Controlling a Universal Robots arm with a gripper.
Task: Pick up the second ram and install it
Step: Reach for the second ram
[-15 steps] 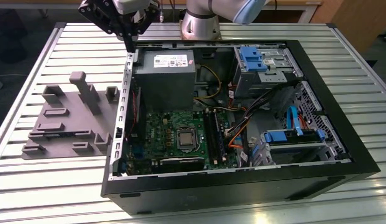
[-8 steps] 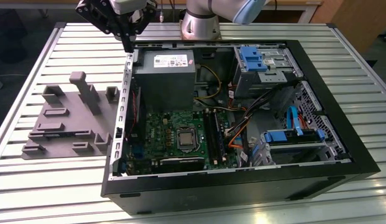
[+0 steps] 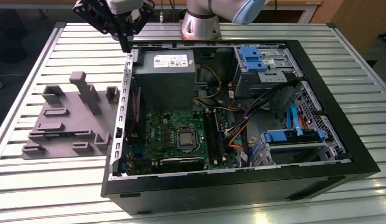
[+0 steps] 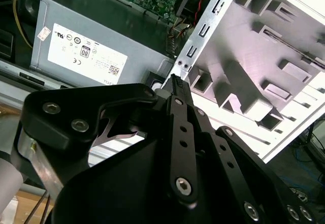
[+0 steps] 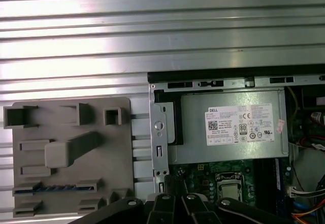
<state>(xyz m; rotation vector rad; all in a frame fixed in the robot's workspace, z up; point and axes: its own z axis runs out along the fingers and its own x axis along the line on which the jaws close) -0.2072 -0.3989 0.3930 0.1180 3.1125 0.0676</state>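
Gripper point(image 3: 125, 46) shut w/ nothing seen in it, pointing down off the arm, hanging over the PC case point(image 3: 126, 93) rim just beside the power supply point(image 3: 164, 70). Further off on the bench point(image 3: 43, 186), the second ram point(image 5: 53, 188) sits on edge in the grey holder block point(image 5: 109, 148), toward its far side. Its long axis is parallel to the bench slats, well apart from gripper.

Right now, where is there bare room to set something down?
Bare table slats border the grey holder block at the exterior view's lower left and upper left. The strip between block and computer case is narrow; cables crowd the case's inside; the tool hangs over its corner.
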